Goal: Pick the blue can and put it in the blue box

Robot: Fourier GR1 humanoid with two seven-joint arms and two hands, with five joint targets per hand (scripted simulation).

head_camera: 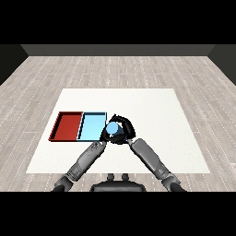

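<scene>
Two grey segmented forearms, left robot hand (104,137) black, right robot hand (123,130) black

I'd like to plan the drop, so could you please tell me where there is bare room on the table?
The light blue tray and red tray both show bare floors. The white table is open behind and right of the hands. It is crowded by the blue tray's right edge, where the right hand curls round the blue can beside the left hand.

Bare test room: white table (152,110), grey plank floor (115,69), dark walls (115,50).
</scene>
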